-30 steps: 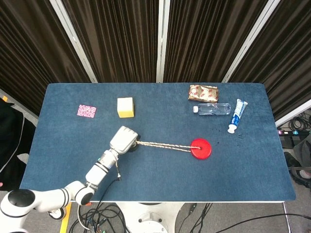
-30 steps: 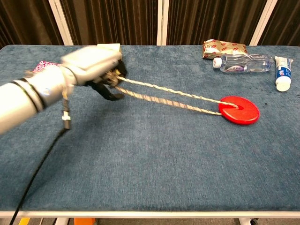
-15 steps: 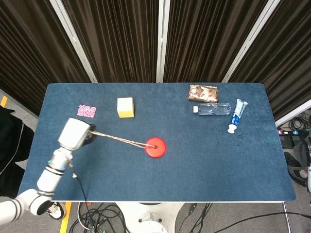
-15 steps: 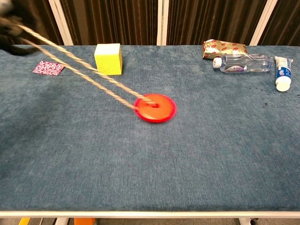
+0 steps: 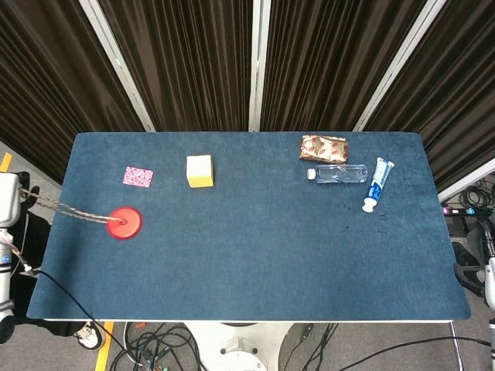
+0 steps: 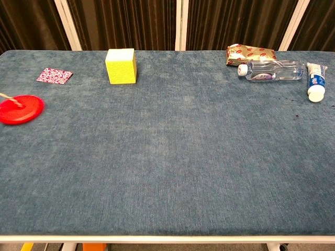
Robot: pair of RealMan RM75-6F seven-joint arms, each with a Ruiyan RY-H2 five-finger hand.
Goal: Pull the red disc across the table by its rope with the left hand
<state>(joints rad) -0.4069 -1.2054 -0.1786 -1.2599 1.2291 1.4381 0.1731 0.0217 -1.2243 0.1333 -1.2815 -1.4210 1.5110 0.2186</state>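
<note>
The red disc (image 5: 124, 222) lies flat near the table's left edge; the chest view shows the red disc (image 6: 21, 109) at its far left. A twisted rope (image 5: 71, 210) runs taut from the disc's centre leftward, past the table edge. My left hand (image 5: 8, 201) is at the frame's left border, beyond the table, and holds the rope's far end. Its white body and its dark fingers both show. The chest view does not show this hand. My right hand appears only in part, at the head view's right border.
A yellow cube (image 5: 199, 171) and a pink patterned card (image 5: 138, 176) sit at the back left. At the back right lie a snack packet (image 5: 323, 146), a clear bottle (image 5: 337, 174) and a toothpaste tube (image 5: 377, 184). Cables hang below the front edge.
The left hand has swept left, off the table's edge, dragging the rope with it. The red disc slid from right of centre to the left edge.
</note>
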